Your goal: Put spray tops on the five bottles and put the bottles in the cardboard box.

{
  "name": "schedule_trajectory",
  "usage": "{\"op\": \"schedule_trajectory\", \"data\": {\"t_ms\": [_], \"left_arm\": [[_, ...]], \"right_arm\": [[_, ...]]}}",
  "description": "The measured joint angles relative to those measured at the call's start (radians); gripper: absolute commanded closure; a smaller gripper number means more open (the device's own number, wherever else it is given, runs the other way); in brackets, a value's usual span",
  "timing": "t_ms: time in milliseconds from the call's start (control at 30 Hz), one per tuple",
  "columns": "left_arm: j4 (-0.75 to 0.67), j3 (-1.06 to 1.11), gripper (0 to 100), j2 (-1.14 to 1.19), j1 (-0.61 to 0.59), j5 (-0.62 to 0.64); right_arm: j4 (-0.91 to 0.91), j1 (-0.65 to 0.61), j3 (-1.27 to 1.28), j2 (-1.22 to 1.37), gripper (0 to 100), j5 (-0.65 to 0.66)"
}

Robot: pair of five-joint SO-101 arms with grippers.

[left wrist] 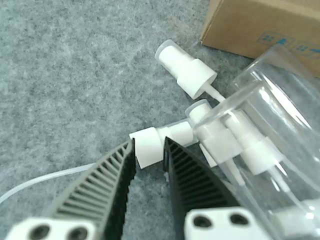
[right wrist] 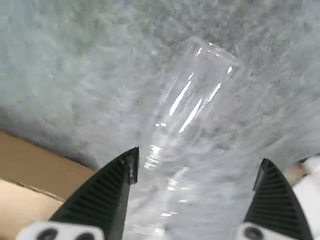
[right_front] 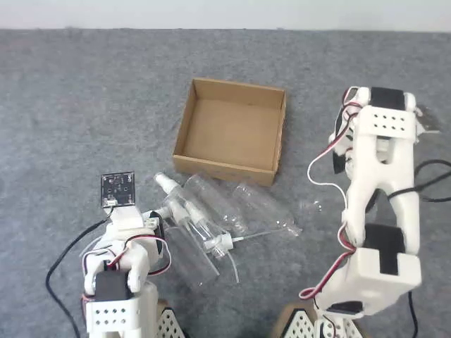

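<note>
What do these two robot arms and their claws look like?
Both arms, the left arm and right arm, are blocky white plastic shells with black motor blocks and dotted hole patterns, strung with red, white and black cables. The left one carries a small black circuit board. The left claw and right claw have black, ribbed, wedge-shaped fingers on white mounts.
</note>
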Motion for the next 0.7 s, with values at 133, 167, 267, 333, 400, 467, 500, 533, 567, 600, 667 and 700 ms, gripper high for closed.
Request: {"op": "schedule_trajectory", "data": {"t_ms": [133,167,267,333,400,467,500,533,567,600,667,700], "left_arm": [[0.0,0.0,92,0.0,0.0,0.0],[0.0,0.0,92,0.0,0.0,0.0],[0.0,0.0,92,0.0,0.0,0.0],[0.0,0.0,92,0.0,0.0,0.0],[0.0,0.0,92,0.0,0.0,0.0],[0.0,0.0,92,0.0,0.0,0.0],[0.0,0.0,92,0.0,0.0,0.0],[0.0,0.0,92,0.0,0.0,0.0],[0.0,0.0,92,0.0,0.0,0.0],[0.0,0.0,92,0.0,0.0,0.0],[0.0,0.0,92,0.0,0.0,0.0],[0.0,0.0,92,0.0,0.0,0.0]], "right_arm": [[0.0,0.002,0.04,-0.02,68.4,0.232],[0.0,0.002,0.046,-0.029,68.4,0.278],[0.0,0.002,0.048,-0.058,68.4,0.359],[0.0,0.014,0.048,-0.081,68.4,0.377],[0.0,0.017,0.048,-0.101,68.5,0.407],[0.0,0.012,0.048,-0.117,68.6,0.437],[0.0,0.012,0.048,-0.121,69.3,0.451],[0.0,0.012,0.048,-0.121,70.8,0.46],[0.0,0.014,0.048,-0.121,73.1,0.465],[0.0,0.015,0.052,-0.121,76.1,0.468],[0.0,0.015,0.063,-0.121,82.4,0.471],[0.0,0.014,0.064,-0.121,85.0,0.471]]}}
